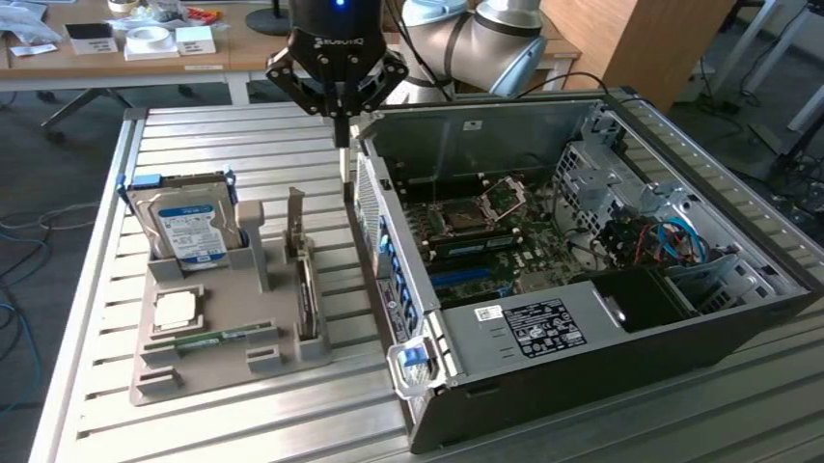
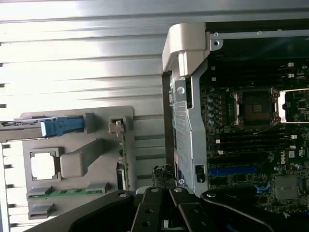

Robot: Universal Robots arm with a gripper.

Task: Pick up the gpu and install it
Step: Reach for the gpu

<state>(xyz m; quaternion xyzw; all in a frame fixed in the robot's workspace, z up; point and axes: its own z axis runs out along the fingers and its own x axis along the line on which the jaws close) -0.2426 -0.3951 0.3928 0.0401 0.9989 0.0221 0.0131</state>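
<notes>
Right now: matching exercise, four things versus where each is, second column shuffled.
1. boxy silver hard drive with blue-white label
2. thin dark green gpu card with silver bracket
3. slim green memory stick
4. black gripper

A. flat at grey tray's near end
B. above open black computer case's far corner
C. upright at tray's far end
D. on edge, tray side nearest case

Pairs: 1-C; 2-D; 3-A; 4-B

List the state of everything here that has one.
gripper: shut, hovering over the table.
gpu: standing on edge in the holder, not gripped.
hard drive: upright in the holder.
memory stick: lying flat in the holder.
computer case: lying on its side, side panel off.
</notes>
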